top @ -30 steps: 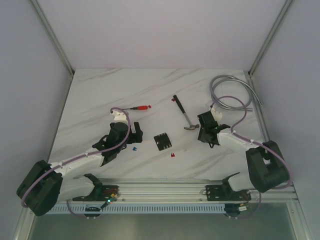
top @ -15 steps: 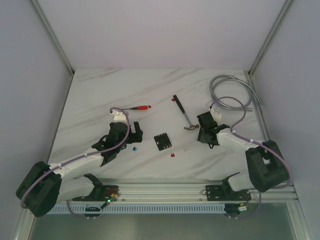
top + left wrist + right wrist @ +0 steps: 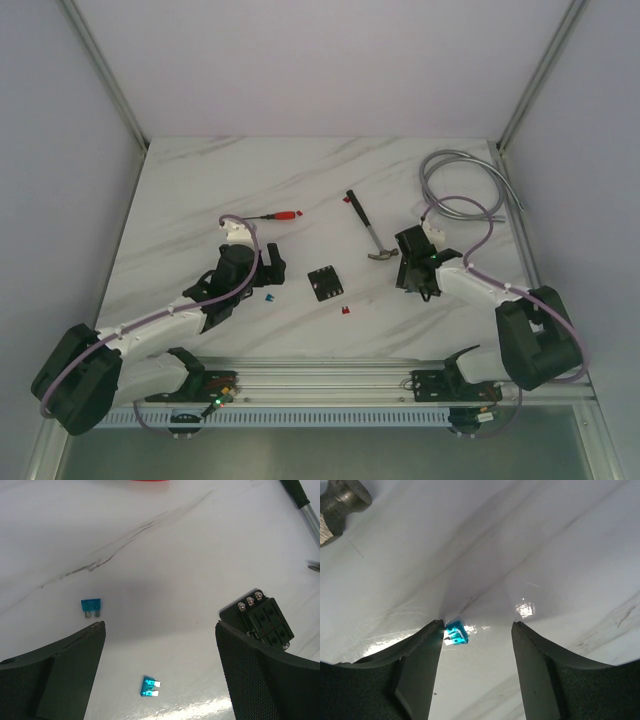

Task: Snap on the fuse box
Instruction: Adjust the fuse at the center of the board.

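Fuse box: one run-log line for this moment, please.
fuse box: on table, free | left tool: open beside it | right tool: open over blue fuse

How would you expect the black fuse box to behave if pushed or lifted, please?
The fuse box looks like a squat moulded block, so it is probably rigid and light. Lying flat on the glossy table, it would likely slide rather than tip when pushed.

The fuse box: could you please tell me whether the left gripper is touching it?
Apart. The top external view shows a strip of bare table between the fuse box and the left gripper, whose jaws stand open.
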`<control>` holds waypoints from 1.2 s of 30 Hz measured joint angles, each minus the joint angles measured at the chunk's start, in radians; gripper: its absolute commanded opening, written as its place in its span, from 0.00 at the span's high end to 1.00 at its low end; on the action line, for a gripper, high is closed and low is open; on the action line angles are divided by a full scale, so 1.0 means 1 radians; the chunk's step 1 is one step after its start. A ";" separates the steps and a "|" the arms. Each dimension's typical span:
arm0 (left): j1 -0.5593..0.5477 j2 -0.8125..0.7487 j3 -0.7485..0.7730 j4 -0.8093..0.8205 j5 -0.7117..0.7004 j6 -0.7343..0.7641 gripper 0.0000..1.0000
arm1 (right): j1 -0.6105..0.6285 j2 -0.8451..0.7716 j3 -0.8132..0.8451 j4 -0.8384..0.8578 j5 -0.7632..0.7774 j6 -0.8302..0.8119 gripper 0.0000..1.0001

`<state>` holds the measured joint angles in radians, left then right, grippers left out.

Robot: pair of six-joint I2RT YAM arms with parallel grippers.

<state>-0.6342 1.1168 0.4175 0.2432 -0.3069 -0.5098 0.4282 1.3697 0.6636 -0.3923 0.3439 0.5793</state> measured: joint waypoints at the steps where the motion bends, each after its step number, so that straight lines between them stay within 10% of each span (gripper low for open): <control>1: 0.000 0.000 0.000 0.000 0.000 0.000 0.00 | 0.000 -0.002 0.000 -0.007 0.000 0.000 0.35; 12: 0.000 -0.006 0.000 0.000 0.000 0.000 0.00 | 0.002 -0.031 0.019 -0.054 -0.029 0.072 0.51; 36: 0.000 -0.016 0.000 -0.001 0.000 0.000 0.00 | 0.013 -0.017 0.012 -0.081 -0.041 0.340 0.48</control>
<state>-0.6342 1.1011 0.4175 0.2424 -0.3073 -0.5102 0.4412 1.3529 0.6758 -0.4732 0.3027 0.9195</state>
